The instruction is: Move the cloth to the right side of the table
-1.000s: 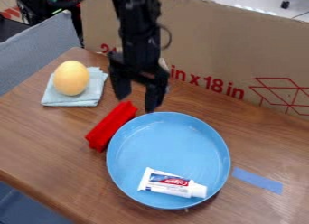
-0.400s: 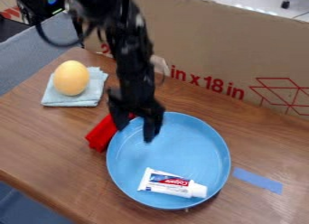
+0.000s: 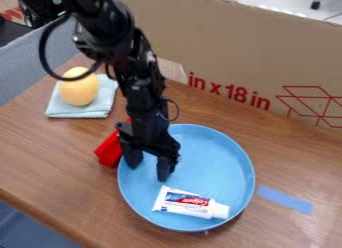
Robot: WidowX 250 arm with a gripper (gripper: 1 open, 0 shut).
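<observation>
The pale blue-green cloth (image 3: 63, 104) lies folded at the table's (image 3: 47, 157) back left, with a yellow egg-shaped object (image 3: 80, 88) resting on it. My gripper (image 3: 147, 164) points straight down and is open with nothing between its fingers. It hangs low over the left rim of the blue plate (image 3: 221, 157), well to the right of the cloth and nearer the front. One finger stands beside a red block (image 3: 108, 148) and the other over the plate. The arm's cable crosses in front of the yellow object.
A white toothpaste tube (image 3: 191, 203) lies in the plate's front part. A small blue tape strip (image 3: 285, 200) sticks to the table at the right front. A brown cardboard box (image 3: 261, 52) with red print runs along the back.
The open gripper has dropped from in front of the box down to the plate's left rim, and now covers part of the red block. The cloth and yellow object have not moved.
</observation>
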